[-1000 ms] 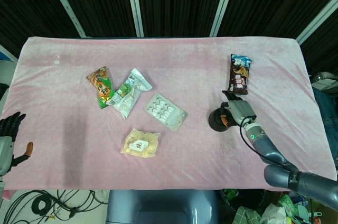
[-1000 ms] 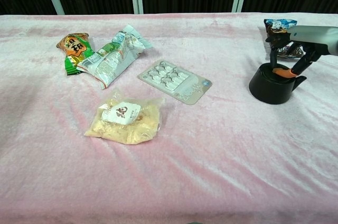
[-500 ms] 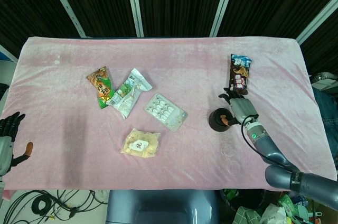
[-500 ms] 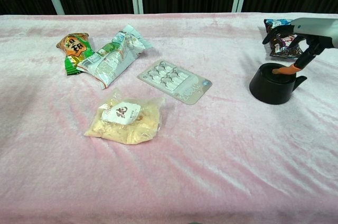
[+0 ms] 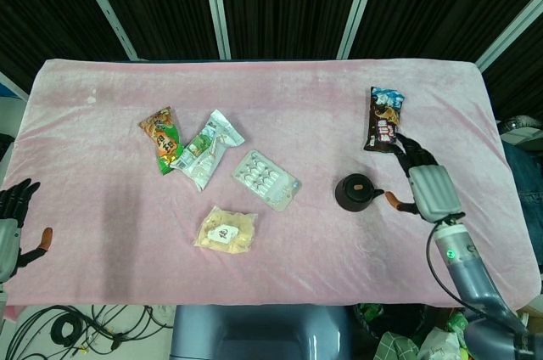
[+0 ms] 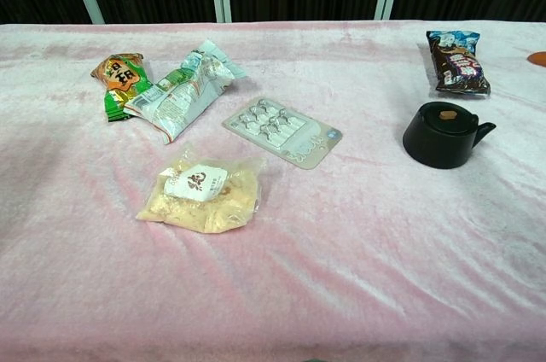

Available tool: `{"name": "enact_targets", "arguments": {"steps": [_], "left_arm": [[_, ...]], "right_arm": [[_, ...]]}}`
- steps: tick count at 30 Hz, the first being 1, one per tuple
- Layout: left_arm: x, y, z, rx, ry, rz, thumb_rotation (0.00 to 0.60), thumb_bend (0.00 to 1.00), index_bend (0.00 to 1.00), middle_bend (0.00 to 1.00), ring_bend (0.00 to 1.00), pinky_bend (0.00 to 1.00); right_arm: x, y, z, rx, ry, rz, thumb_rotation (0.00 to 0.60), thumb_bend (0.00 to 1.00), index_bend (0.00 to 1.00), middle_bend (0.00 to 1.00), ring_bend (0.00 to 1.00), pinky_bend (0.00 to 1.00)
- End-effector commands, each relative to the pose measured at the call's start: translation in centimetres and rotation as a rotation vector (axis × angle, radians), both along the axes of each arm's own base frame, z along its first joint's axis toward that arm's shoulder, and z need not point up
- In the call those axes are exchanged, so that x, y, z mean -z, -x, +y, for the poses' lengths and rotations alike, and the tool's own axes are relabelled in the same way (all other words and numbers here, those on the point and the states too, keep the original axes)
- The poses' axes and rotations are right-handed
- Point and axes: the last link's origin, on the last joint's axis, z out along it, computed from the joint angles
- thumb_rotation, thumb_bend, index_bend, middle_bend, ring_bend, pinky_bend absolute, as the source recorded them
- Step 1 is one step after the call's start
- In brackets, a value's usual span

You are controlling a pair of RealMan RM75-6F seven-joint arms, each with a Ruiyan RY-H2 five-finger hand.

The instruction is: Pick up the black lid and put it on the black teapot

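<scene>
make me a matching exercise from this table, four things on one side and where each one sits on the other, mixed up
Things:
1. black teapot
2. black lid
3. dark snack bag
4. blister pack

Places:
A. far right of the cloth, behind the teapot
B. middle of the cloth, between the snack packets and the teapot
C. right side of the cloth, spout toward the right hand
D. seated on top of the teapot

Pairs: 1-C, 2-D, 3-A, 4-B
</scene>
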Motion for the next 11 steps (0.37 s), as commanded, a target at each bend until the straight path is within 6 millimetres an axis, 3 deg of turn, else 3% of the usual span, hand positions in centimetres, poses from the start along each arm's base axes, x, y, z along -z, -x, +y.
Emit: {"name": "enact_targets", "arguments": {"steps": [1,5,11], "left_arm": [[-0.1,0.0,0.0,0.006,-0.007,-0.002,0.600,0.44,0.08,0.02,0.00,0.01],[-0.1,-0.2,0.0,0.023,-0.015,-0.006,0.600,0.44,0.08,0.02,0.00,0.01],[-0.2,-0.3,-0.1,0.050,-0.021,-0.006,0.600,0.44,0.08,0.02,0.00,0.01]], "right_arm": [[-1.3,3.0,8.2,-0.004,0.125,0.092,0.600,0.20,0.13,0.00,0.04,0.16],[-0.5,5.0,11.6,0.032,0.137,0.174,0.600,0.20,0.13,0.00,0.04,0.16],[0.8,6.2,13.6,0.055,0.140,0.221,0.600,0.20,0.12,0.00,0.04,0.16]]}}
